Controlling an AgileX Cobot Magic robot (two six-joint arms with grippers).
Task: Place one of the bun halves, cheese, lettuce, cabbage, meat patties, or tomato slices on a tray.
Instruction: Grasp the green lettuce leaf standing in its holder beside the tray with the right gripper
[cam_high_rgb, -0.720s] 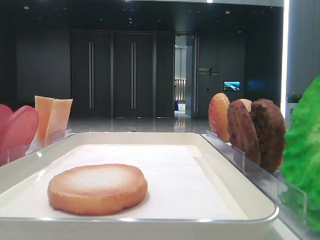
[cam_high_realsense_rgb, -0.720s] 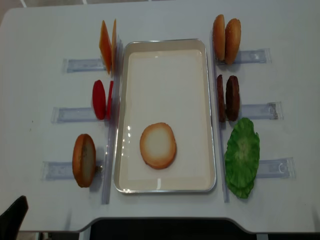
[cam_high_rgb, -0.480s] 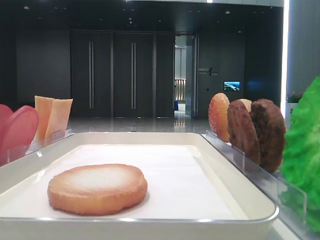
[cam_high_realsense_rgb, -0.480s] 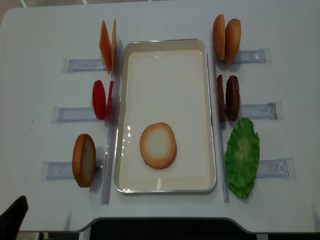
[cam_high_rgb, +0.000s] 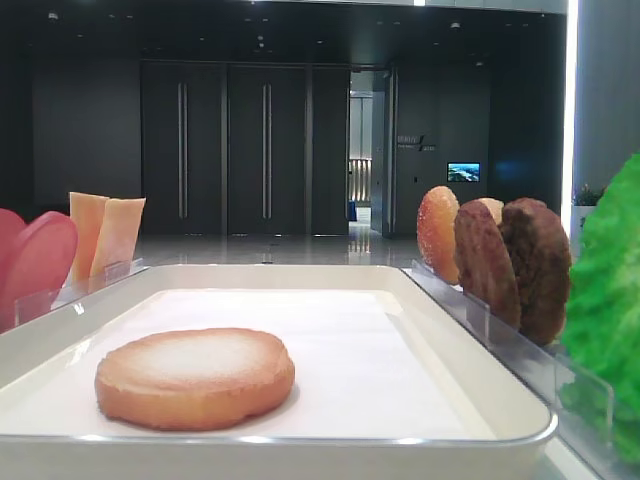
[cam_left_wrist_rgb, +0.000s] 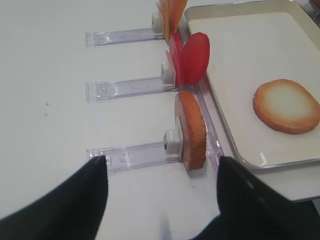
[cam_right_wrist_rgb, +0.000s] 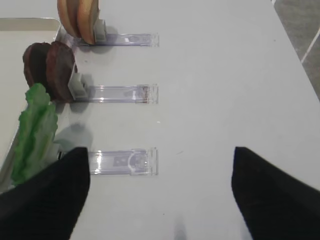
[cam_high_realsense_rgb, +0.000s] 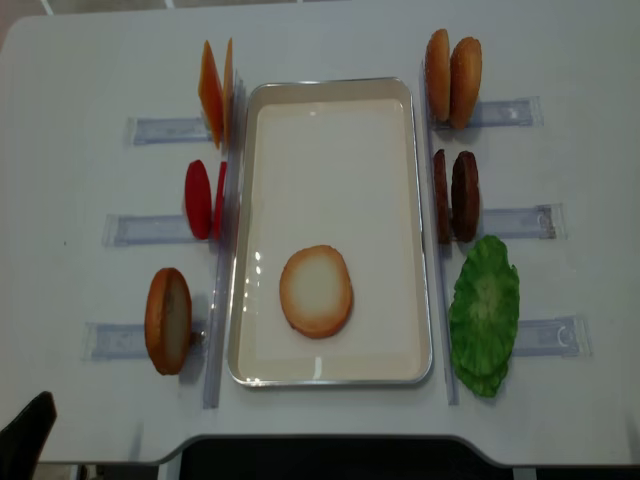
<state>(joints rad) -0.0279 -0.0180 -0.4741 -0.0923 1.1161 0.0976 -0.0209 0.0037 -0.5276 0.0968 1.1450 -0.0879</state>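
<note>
One bun half (cam_high_realsense_rgb: 316, 291) lies flat on the white tray (cam_high_realsense_rgb: 330, 90), toward its near end. Another bun half (cam_left_wrist_rgb: 191, 129) stands on edge in a clear holder left of the tray. My left gripper (cam_left_wrist_rgb: 161, 162) hangs open just in front of it, holding nothing. Tomato slices (cam_high_realsense_rgb: 203, 199) and cheese (cam_high_realsense_rgb: 215, 92) stand farther back on the left. On the right stand two bun halves (cam_high_realsense_rgb: 453, 78), meat patties (cam_high_realsense_rgb: 456, 196) and lettuce (cam_high_realsense_rgb: 484, 315). Near the lettuce holder, my right gripper (cam_right_wrist_rgb: 159, 152) is open and holds nothing. Cabbage is out of view.
Clear plastic holder rails (cam_high_realsense_rgb: 520, 222) stick out sideways from each stack on both sides of the tray. The table's front edge (cam_high_realsense_rgb: 320, 440) runs close behind both grippers. Bare white tabletop (cam_right_wrist_rgb: 225, 75) lies right of the right-hand rails.
</note>
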